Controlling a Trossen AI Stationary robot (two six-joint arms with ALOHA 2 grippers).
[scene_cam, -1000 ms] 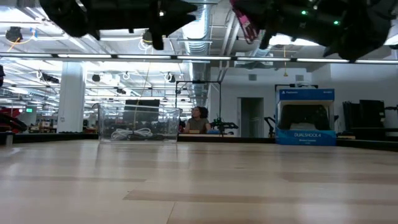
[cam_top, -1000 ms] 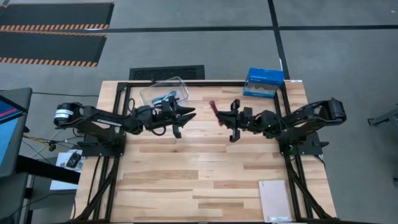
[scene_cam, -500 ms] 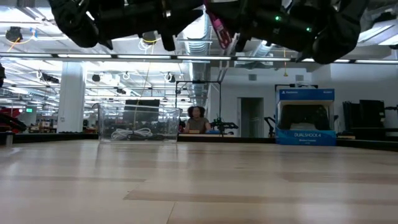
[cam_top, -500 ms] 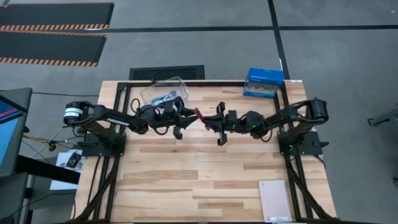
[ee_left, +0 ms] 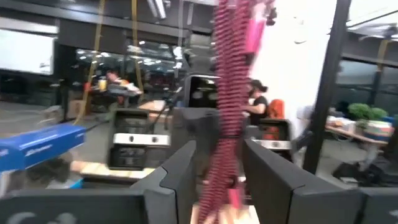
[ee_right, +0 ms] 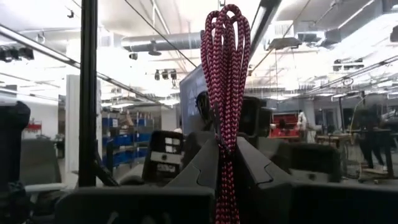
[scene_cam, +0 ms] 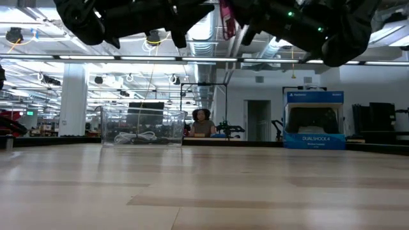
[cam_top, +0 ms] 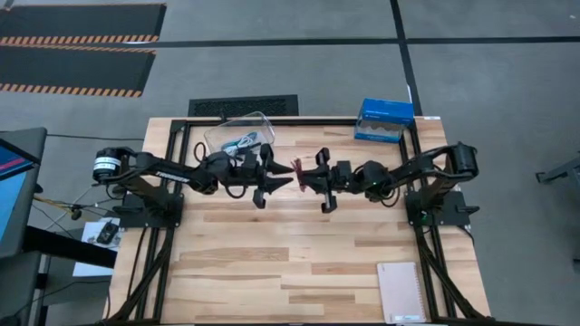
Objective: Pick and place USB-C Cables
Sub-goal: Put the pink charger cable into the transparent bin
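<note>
my worry was a fumbled handover in mid-air: if the right gripper (cam_top: 311, 172) let go before the left gripper (cam_top: 279, 175) had closed, the maroon cable (ee_right: 225, 81) would drop to the table (cam_top: 299, 263); a pinch on only a loop or two could also let the bundle slide or unravel. the bundle was clamped between the right gripper's fingers, looped end standing up beyond the tips. the left gripper's fingers (ee_left: 180, 171) were only partly open, one either side of the bundle, not visibly touching it, as far as i could tell. both grippers met tip to tip well above the wood. farther back, the clear bin (cam_top: 241, 132) held the white-grey cable (scene_cam: 137, 137) and a dark one.
</note>
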